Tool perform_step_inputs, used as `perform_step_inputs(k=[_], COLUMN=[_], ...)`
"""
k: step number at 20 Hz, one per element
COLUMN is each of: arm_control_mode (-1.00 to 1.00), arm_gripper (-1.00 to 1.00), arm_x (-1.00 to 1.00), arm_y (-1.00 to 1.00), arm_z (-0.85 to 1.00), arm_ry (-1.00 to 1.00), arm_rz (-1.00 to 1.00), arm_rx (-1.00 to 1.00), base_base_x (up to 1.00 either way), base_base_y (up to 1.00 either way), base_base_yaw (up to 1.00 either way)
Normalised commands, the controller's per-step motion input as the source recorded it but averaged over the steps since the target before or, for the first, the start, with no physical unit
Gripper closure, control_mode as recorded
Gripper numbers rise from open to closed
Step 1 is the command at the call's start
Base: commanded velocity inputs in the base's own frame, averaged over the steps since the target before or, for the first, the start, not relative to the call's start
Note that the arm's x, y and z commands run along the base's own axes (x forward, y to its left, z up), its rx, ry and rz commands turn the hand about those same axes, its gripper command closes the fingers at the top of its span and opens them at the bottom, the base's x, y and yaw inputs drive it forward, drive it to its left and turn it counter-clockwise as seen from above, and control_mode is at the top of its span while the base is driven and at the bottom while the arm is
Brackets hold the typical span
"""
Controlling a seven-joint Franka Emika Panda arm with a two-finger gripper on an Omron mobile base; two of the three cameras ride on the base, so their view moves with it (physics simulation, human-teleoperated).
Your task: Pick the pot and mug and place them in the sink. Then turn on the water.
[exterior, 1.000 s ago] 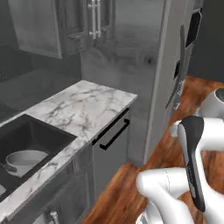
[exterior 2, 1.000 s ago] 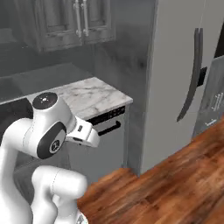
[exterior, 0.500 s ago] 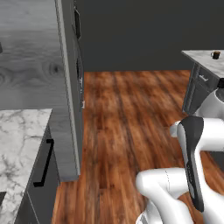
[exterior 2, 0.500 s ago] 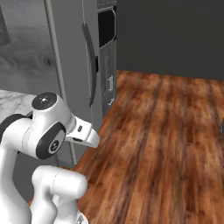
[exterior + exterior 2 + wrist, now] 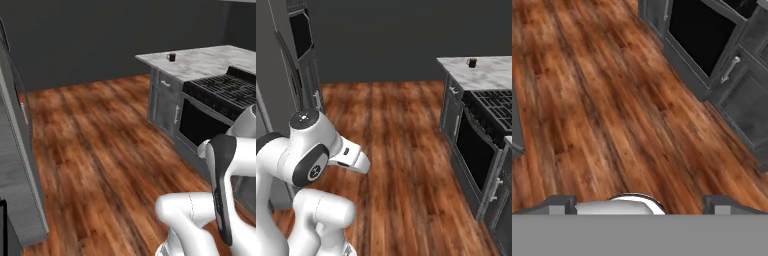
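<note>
Mug (image 5: 172, 57) sits near the far left corner of the marble counter (image 5: 210, 62), small and dark, and you see it again in the right base view (image 5: 472, 62) by that counter's far edge. Between you and it lie open wood floor (image 5: 100, 150) and the black stove (image 5: 220, 95) with its oven door (image 5: 473, 150). Your gripper (image 5: 640, 202) hangs released, fingertips (image 5: 559, 204) wide apart over bare floorboards, with the oven front and a cabinet handle (image 5: 730, 69) toward the top right of the hand view. The tall grey fridge (image 5: 286, 75) flanks your left.
</note>
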Motion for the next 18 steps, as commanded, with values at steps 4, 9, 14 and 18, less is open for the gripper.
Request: perform_step_inputs(k=[4, 9, 14, 18], arm_control_mode=[1.0, 1.0, 1.0, 1.0], arm_gripper=[-1.0, -1.0, -1.0, -1.0], arm_x=[0.0, 0.0, 0.0, 0.0], arm_y=[0.0, 0.0, 0.0, 0.0], arm_z=[0.0, 0.0, 0.0, 0.0], arm_ry=[0.0, 0.0, 0.0, 0.0], arm_rz=[0.0, 0.0, 0.0, 0.0], arm_rx=[0.0, 0.0, 0.0, 0.0], base_base_x=[1.0, 1.0, 1.0, 1.0], base_base_y=[0.3, 0.18, -0.08, -0.29], base_base_yaw=[0.03, 0.0, -0.09, -0.1])
